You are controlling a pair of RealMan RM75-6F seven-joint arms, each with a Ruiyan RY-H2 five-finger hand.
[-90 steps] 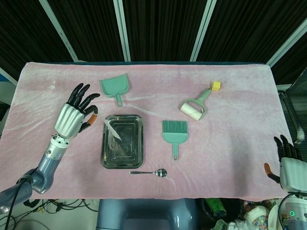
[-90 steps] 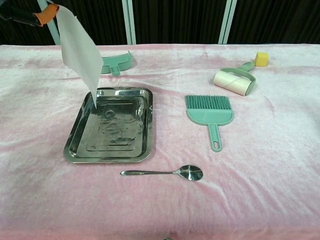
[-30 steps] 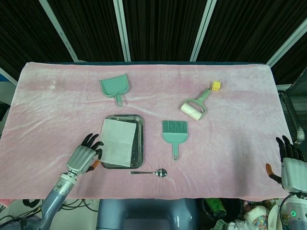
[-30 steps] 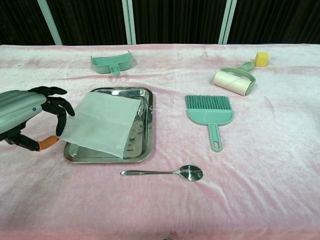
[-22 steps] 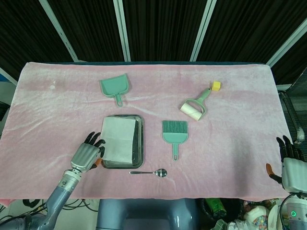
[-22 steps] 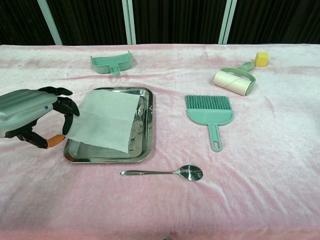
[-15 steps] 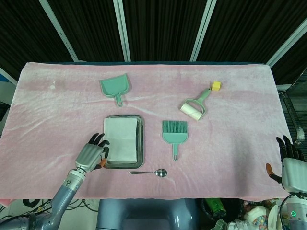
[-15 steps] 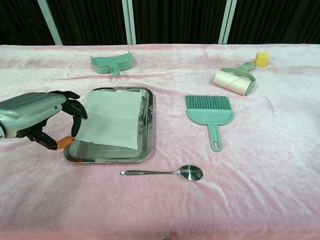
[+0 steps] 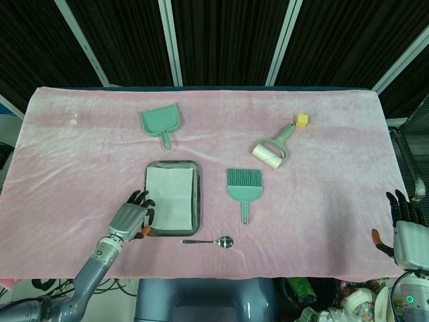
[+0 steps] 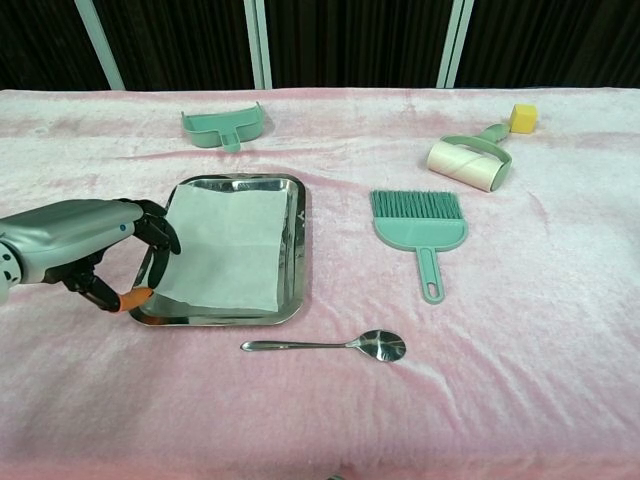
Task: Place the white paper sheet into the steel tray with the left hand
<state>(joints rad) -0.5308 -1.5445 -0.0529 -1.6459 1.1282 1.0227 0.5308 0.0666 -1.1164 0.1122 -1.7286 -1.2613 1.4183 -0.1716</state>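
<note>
The white paper sheet (image 9: pixel 171 196) (image 10: pixel 228 248) lies nearly flat inside the steel tray (image 9: pixel 198 201) (image 10: pixel 240 181), covering most of its floor. My left hand (image 9: pixel 133 218) (image 10: pixel 85 245) sits low at the tray's left rim. Its dark fingers (image 10: pixel 160 232) still hold the sheet's left edge, and its orange-tipped thumb is down by the tray's front left corner. My right hand (image 9: pixel 404 236) hangs at the table's near right corner, fingers apart and holding nothing; the chest view does not show it.
A green dustpan (image 9: pixel 161 122) (image 10: pixel 222 127) lies behind the tray. To the tray's right is a green brush (image 9: pixel 244 188) (image 10: pixel 420 225), and a spoon (image 9: pixel 209 241) (image 10: pixel 330 346) lies in front. A lint roller (image 9: pixel 271 149) (image 10: pixel 470 160) and a yellow cube (image 9: pixel 302 120) (image 10: pixel 522 117) are at the back right.
My left hand brought the hanging sheet down and laid it over the tray. In the last second it moved right toward the rim and the sheet flattened into the tray.
</note>
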